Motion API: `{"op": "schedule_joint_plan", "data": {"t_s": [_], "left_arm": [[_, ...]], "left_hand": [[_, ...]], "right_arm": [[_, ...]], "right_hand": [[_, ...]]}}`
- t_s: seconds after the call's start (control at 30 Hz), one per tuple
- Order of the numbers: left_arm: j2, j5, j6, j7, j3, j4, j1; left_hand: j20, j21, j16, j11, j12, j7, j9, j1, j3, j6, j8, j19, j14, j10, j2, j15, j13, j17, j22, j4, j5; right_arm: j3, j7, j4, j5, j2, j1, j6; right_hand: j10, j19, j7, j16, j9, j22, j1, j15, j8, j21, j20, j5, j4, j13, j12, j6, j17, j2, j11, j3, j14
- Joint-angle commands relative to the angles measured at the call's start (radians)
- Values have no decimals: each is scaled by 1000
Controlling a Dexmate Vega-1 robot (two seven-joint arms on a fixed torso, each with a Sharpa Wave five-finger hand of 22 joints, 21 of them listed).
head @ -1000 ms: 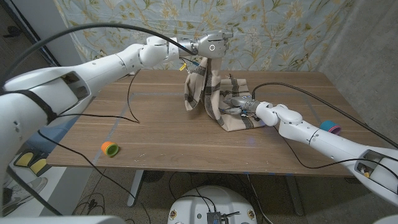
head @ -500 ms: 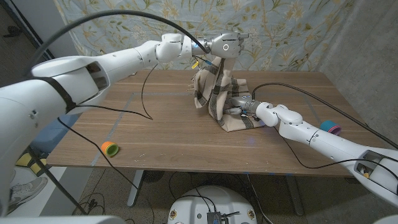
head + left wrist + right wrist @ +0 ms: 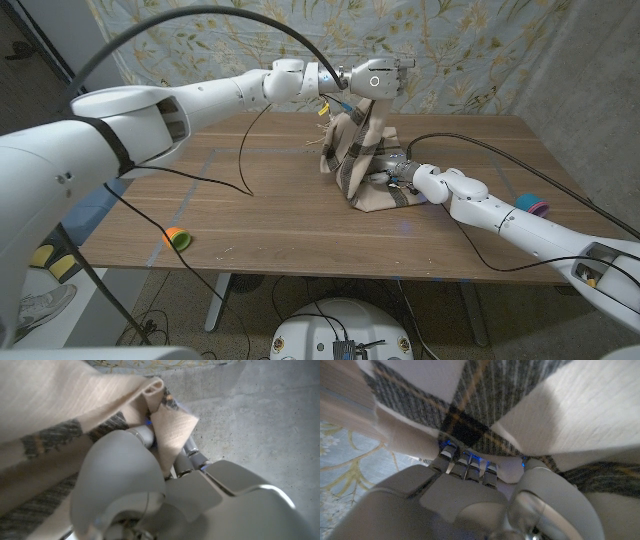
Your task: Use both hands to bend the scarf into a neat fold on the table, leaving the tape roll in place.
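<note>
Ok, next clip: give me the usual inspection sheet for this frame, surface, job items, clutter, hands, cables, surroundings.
Surface: wooden table, faint tape lines marked on it.
Job's things: plaid scarf, one end lifted above the table, the other end lying bunched on it. Orange tape roll near the front left edge, apart from both hands.
Clutter: teal and pink ring at the right edge.
Hands: left hand holds the scarf's raised end over the table's far side; right hand grips the lower part at table level.
Cables: black cable hangs from the left arm onto the table; another runs along the right arm.
Surroundings: leaf-patterned curtain behind the table; no person seen.
</note>
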Motion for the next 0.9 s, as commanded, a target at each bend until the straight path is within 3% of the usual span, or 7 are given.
{"op": "schedule_joint_plan", "data": {"t_s": [0.03, 0.3, 0.33, 0.37, 0.47, 0.7, 0.9], "left_arm": [[-26, -47, 50, 38, 25, 12, 32], [-11, -51, 73, -63, 27, -49, 60], [-6, -47, 80, -91, 26, -63, 65], [-2, -39, 95, -124, 24, -78, 73], [-3, -1, 158, -180, 22, -88, 95], [-55, 13, 335, -68, -2, 1, 159], [-6, -12, 371, -80, -28, -87, 191]], "left_hand": [[-36, 18, -41, -1, -36, -23, -51, -52, -31, -19, -42, -13, 52, -2, -20, -154, -28, -25, 0, -3, -20], [-50, -75, -266, 1, -200, -72, -185, -215, -182, -263, -283, -13, -71, -122, -29, -159, -139, -232, -11, 7, -47], [-80, -195, -315, -1, -193, -80, -198, -285, -209, -267, -387, 67, -66, -144, -22, -158, -225, -405, -10, -9, -35], [-81, -233, -313, -2, -203, -82, -196, -288, -218, -320, -407, 75, -117, -187, -28, -156, -241, -431, -11, 1, -34], [-67, -325, -324, -2, -199, -88, -207, -356, -250, -451, -417, 63, -263, -284, -63, -150, -288, -495, -9, 15, -8], [-20, -403, -325, -4, -199, -92, -213, -538, -271, -549, -421, 46, -338, -348, -42, -138, -311, -499, -7, 89, -6], [1, -418, -323, -4, -200, -92, -213, -591, -277, -572, -424, 46, -352, -369, -32, -137, -312, -498, -7, 116, -7]], "right_arm": [[19, -10, -35, -5, -9, -9, -21], [31, -8, -62, -6, -16, -20, -41], [32, -9, -64, -6, -17, -21, -41], [34, -8, -66, -5, -17, -22, -43], [39, -10, -81, -8, -22, -28, -52], [66, -21, -121, -6, -39, -43, -82], [106, -27, -195, -10, -78, -67, -127]], "right_hand": [[6, 13, 1, 1, 2, 18, 7, -7, 2, 5, 6, 6, 1, -1, 2, 6, 2, 4, -6, 12, 6], [7, 14, 0, 2, 2, 18, 6, -8, 1, 4, 4, 6, 1, -1, 2, 7, 0, 4, -7, 13, 6], [7, 14, 0, 2, 2, 17, 6, -7, 2, 4, 4, 6, 1, -1, 2, 7, 0, 4, -6, 13, 7], [8, 15, 0, 2, 2, 17, 6, -7, 2, 4, 5, 6, 1, -1, 2, 7, 0, 4, -6, 13, 7], [8, 16, 0, 2, 2, 17, 6, -7, 2, 4, 5, 6, 0, -1, 2, 7, -1, 3, -6, 14, 7], [8, 17, 0, 2, 2, 17, 7, -7, 1, 3, 5, 6, -2, -1, 2, 8, -4, 3, -7, 16, 7], [8, 20, -1, 2, 2, 17, 8, -8, 2, 3, 4, 6, -4, -1, 2, 9, -6, 2, -8, 18, 8]]}}
